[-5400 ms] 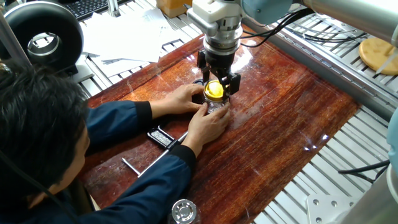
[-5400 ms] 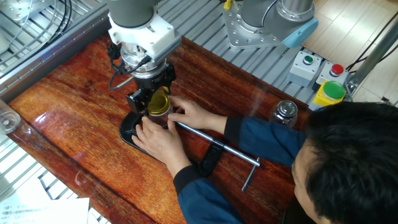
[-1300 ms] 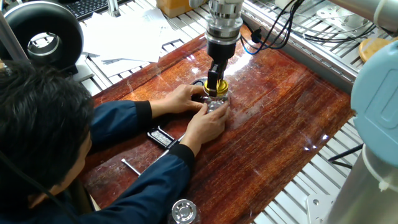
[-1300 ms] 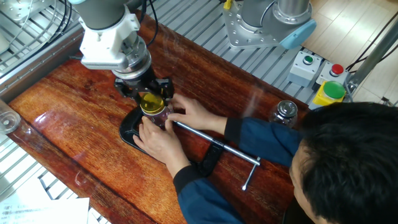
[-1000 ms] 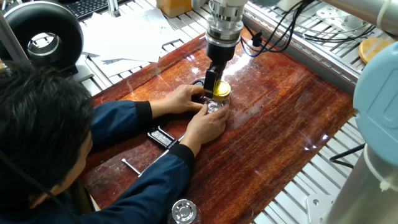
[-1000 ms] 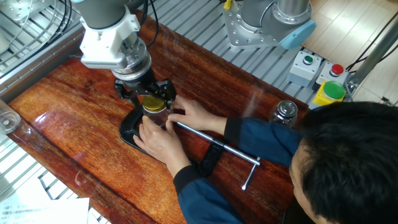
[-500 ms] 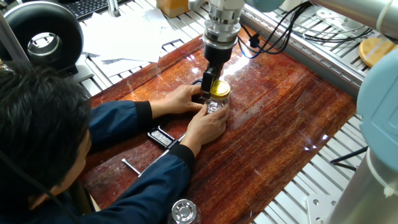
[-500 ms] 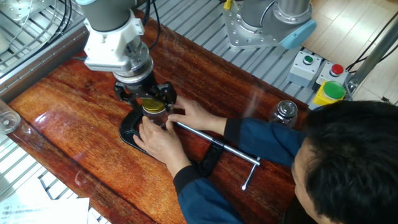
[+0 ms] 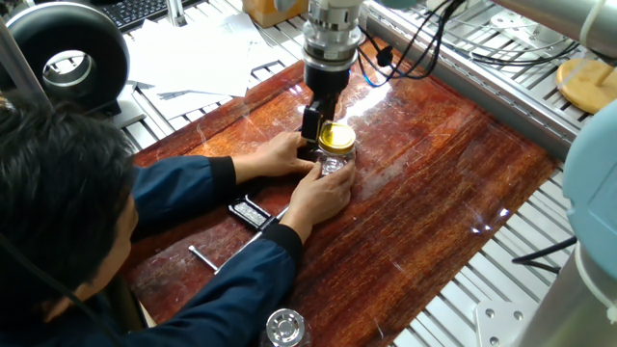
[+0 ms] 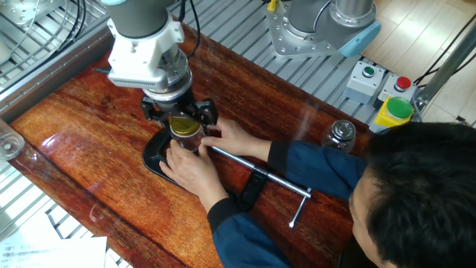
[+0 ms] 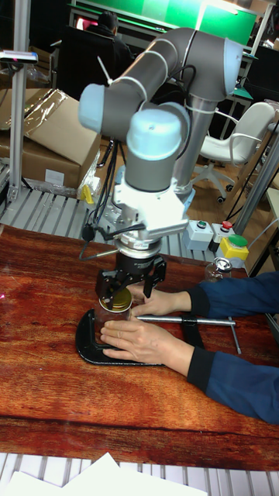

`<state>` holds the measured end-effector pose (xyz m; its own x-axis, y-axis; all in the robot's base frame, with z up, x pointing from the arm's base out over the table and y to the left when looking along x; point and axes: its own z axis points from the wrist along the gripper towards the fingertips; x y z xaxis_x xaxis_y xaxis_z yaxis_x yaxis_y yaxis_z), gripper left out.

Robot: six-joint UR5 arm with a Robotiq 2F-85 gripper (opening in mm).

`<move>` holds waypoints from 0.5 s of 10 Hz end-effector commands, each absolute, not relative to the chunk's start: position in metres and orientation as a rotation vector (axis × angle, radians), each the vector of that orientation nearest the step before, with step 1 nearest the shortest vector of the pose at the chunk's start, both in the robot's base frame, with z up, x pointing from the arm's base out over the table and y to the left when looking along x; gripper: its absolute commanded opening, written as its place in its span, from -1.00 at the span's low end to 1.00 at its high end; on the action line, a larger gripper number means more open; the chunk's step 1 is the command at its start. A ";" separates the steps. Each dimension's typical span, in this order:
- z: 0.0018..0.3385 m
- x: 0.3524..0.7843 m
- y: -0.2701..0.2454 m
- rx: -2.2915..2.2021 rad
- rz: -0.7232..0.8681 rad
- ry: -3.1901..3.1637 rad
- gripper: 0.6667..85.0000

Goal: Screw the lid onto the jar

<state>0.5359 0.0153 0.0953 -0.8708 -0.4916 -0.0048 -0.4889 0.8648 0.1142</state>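
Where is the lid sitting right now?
The lid sits on top of the jar near the middle of the wooden table, just beside and below the gripper fingers, with the person's hands around the jar.

My arm (image 11: 159, 70) grey tubing with pale blue joint caps, white flange (image 10: 145, 56) above a ribbed silver wrist ring, black gripper (image 10: 181, 113) with two black fingers (image 9: 310, 125), black cables (image 9: 424, 43) looping off the wrist.

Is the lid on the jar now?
On. The lid sits flat on the jar, which the hands steady. How tightly: cannot tell.
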 end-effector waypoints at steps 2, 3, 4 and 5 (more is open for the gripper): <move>0.113 0.550 -0.007 1.019 0.004 -2.951 0.87; 0.116 0.549 -0.012 1.056 0.013 -2.935 0.80; 0.120 0.547 -0.015 1.079 0.003 -2.927 0.74; 0.122 0.544 -0.015 1.085 -0.007 -2.922 0.62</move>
<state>0.5446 -0.0083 0.1124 -0.7889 -0.6142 0.0199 -0.6138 0.7892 0.0221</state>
